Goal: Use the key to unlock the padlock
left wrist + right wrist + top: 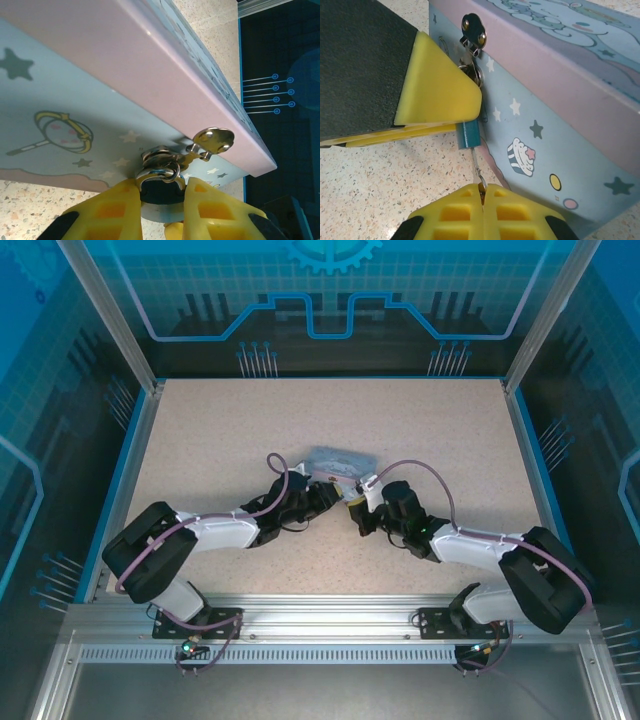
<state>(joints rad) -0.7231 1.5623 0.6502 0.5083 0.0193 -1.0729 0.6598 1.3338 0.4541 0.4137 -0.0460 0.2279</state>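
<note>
Hanging from the hasp (473,30) on the front wall of the tin (560,100): padlock (468,135), small, rigid metal, probably light and slick; best taken across its body. Left tool (161,192) clenched on that body, just beside the tin. Key (475,162), thin sliver, easily bent, meets the padlock's underside; right tool (481,189) pinched shut on its bow, below the hasp.

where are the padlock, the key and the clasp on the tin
padlock (468,135): right wrist view, on its blue body
key (476,165): right wrist view, on its thin shaft
clasp (214,139): left wrist view, on its round silver plate
</note>
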